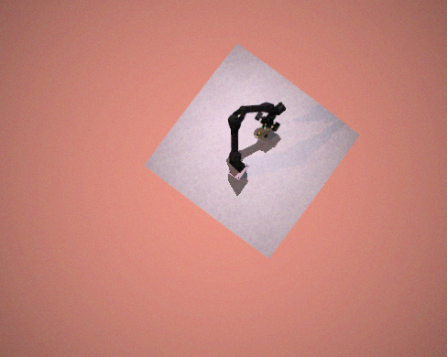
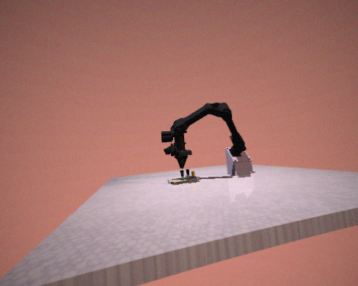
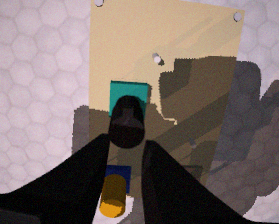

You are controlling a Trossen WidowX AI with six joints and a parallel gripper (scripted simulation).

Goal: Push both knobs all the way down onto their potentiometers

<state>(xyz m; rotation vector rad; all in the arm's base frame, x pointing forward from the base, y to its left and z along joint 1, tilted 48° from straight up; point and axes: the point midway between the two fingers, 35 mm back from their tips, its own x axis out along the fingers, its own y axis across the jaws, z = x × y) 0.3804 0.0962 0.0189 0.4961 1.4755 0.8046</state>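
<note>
The tan circuit board (image 3: pixel 125 45) (image 2: pixel 174 181) lies under my gripper (image 3: pixel 126 146) (image 2: pixel 182 167). The gripper's fingers are slightly apart and empty, with their tips just above a tall black knob (image 3: pixel 127 112) (image 2: pixel 182 172). That knob stands upright on the teal potentiometer (image 3: pixel 129 89). An orange knob (image 3: pixel 113 195) (image 2: pixel 193 173) stands on the blue potentiometer (image 3: pixel 121 172), seen between the fingers in the wrist view. Another black knob (image 2: pixel 188 171) stands close by; in the wrist view it is hidden, likely behind the right finger. Whether any knob touches its potentiometer cannot be told.
A small pale post (image 3: pixel 157 59) stands on the board right of the teal potentiometer. Pale screw heads (image 3: pixel 237 17) mark the board's far corners. The arm's shadow covers the board's right and near parts. The arm's pale base (image 2: pixel 241 166) stands behind, to the right, in the exterior view.
</note>
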